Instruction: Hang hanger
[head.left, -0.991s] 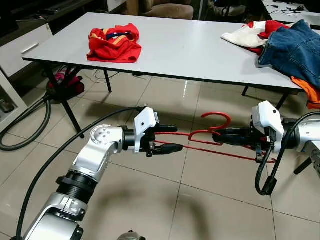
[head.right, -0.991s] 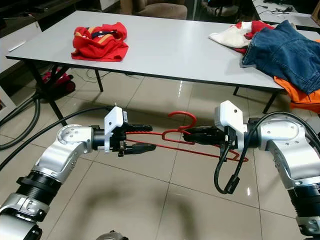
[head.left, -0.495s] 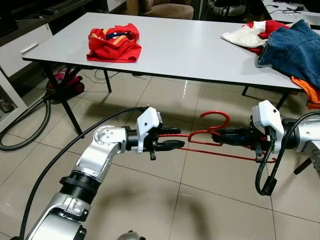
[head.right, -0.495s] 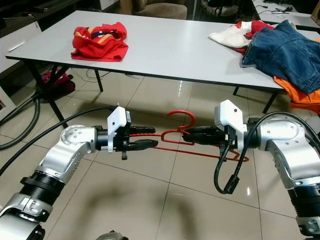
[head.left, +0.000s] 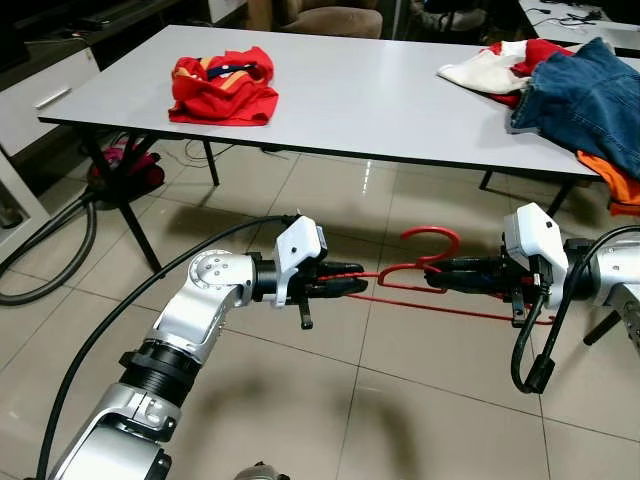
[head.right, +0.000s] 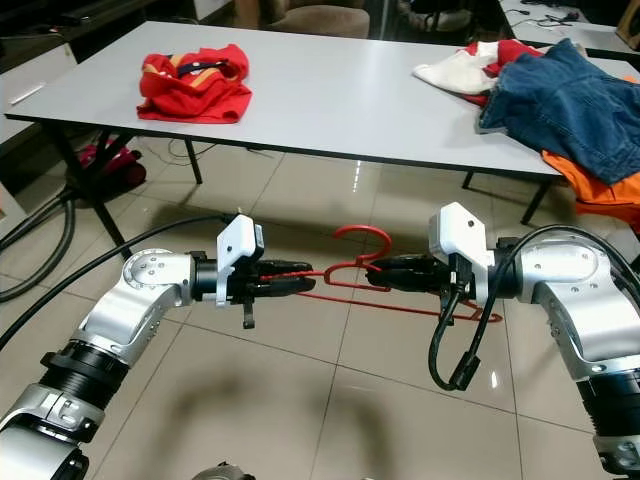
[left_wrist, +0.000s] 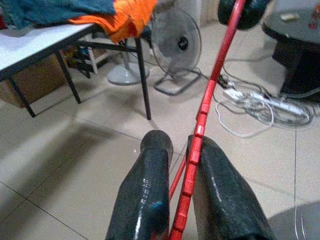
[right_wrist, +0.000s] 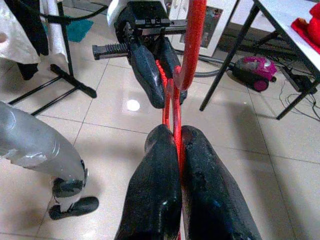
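**Both grippers on one red hanger, held upright over the floor**

Start at the fingers. Your left gripper (head.left: 345, 279) has its two black fingers (left_wrist: 150, 185) a little apart around the notched end of the red hanger (head.left: 425, 275); the left wrist view shows the red bar between them. Your right gripper (head.left: 440, 272) is clamped, pads (right_wrist: 160, 180) squeezed on the wire just below the hook.

Count: one hanger, two grippers on it, one at each side of the hook. The hanger is held upright in the air above the tiled floor (head.left: 330, 400), hook curling up between the two grippers, its far corner reaching under your right wrist.

Arm pose: both silver forearms point inward toward each other, elbows out, wrists about level. A black cable loops down from each arm.

Farther out, one grey table (head.left: 370, 100) stands ahead of you. On it: one red garment (head.left: 222, 85) folded at your left end, and one heap of clothes (head.right: 540, 90) at your right end, with blue denim, white, red and orange pieces. One fan (left_wrist: 175, 42) stands on the floor in the left wrist view.
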